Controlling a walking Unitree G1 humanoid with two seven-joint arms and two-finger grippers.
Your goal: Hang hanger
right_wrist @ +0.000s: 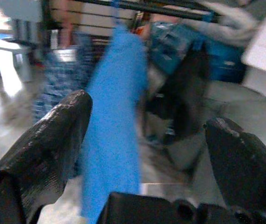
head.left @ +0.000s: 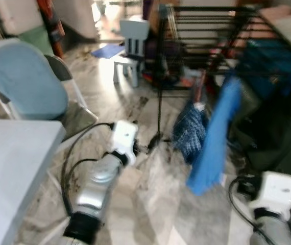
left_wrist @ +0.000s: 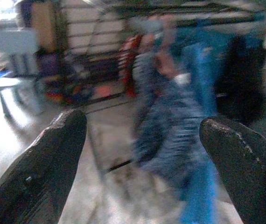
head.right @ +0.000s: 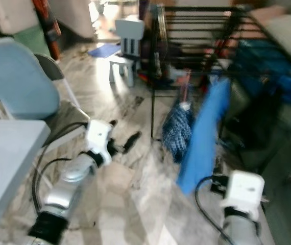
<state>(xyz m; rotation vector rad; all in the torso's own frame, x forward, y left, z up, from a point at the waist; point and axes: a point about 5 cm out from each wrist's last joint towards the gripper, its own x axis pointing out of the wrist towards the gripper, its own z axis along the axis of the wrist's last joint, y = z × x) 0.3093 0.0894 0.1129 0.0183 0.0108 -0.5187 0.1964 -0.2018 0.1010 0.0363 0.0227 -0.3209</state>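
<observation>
Both grippers are spread and empty: the left gripper (left_wrist: 142,140) aims at the checked garment (head.left: 190,133) beyond its fingertips, the right gripper (right_wrist: 147,135) at the blue cloth (right_wrist: 114,116). Both hang from the drying rack (head.left: 207,25) (any hanger is too blurred to make out).

My left claw (left_wrist: 142,154) is spread wide, nothing between its fingers (left_wrist: 39,172). Straight ahead through the gap hangs a blurred blue checked cloth (left_wrist: 168,126), a plain blue cloth (left_wrist: 203,88) just beside it, under the dark rack (left_wrist: 170,9).
</observation>
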